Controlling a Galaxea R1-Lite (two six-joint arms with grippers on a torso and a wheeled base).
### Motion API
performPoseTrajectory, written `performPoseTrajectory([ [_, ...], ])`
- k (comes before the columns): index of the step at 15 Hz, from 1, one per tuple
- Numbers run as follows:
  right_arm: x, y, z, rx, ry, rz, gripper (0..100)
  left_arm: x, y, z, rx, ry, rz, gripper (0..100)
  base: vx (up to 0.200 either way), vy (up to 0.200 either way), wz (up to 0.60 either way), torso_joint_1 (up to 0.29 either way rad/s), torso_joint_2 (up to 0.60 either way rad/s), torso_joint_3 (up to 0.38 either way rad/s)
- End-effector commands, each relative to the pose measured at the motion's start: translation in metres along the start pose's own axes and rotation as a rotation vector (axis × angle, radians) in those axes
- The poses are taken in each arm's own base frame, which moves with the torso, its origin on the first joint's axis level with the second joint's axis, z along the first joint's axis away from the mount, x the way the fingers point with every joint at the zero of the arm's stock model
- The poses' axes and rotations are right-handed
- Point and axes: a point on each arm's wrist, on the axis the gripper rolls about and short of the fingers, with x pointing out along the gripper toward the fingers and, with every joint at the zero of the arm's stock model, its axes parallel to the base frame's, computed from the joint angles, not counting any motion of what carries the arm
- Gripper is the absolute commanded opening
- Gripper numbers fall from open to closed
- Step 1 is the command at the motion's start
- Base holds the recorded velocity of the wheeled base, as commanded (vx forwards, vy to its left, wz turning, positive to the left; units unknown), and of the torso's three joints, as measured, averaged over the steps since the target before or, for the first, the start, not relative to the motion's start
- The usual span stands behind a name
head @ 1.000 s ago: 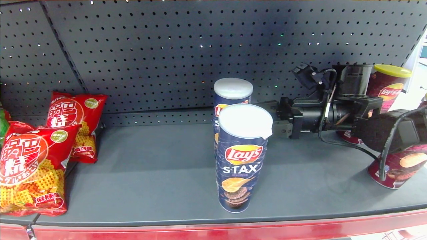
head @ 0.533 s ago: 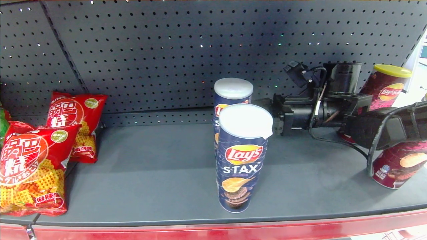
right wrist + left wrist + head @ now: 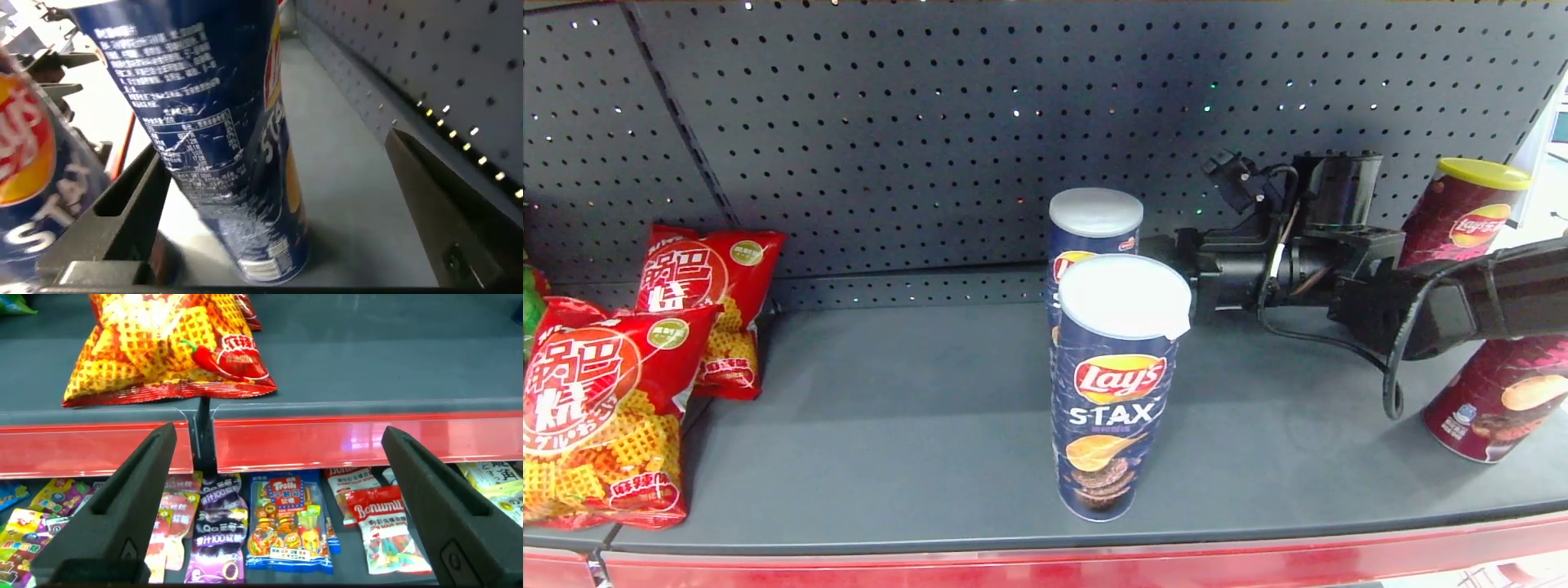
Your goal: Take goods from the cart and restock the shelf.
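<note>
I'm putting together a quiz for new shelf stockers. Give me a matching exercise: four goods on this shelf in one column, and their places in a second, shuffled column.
Things
1. front dark blue cylindrical cardboard chip tube
2. maroon chip tube with yellow plastic lid
3. red crinkly snack bags
4. rear dark blue chip tube

Places
A. left end of the grey shelf
B. between the open jaws of the right gripper
C. middle of the shelf, toward its front edge
D. far right, by the pegboard back wall

Pairs: 1-C, 2-D, 3-A, 4-B.
</note>
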Motion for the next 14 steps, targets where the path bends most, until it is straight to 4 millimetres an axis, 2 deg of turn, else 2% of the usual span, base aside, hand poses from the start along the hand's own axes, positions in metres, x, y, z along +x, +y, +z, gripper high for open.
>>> performPoseTrajectory([
  [1,0.004,-0.006,-0.006,0.007,0.004,-0.001,100,0.000,0.000,0.000,0.000,0.001,0.000,100,0.000,0.000,0.00,0.000,0.00,0.000],
  [7,0.003,-0.009,-0.008,0.013,0.007,-0.004,100,0.000,0.000,0.000,0.000,0.001,0.000,100,0.000,0.000,0.00,0.000,0.00,0.000],
  [14,-0.006,0.001,0.010,-0.019,-0.018,-0.005,100,0.000,0.000,0.000,0.000,0.001,0.000,100,0.000,0.000,0.00,0.000,0.00,0.000],
])
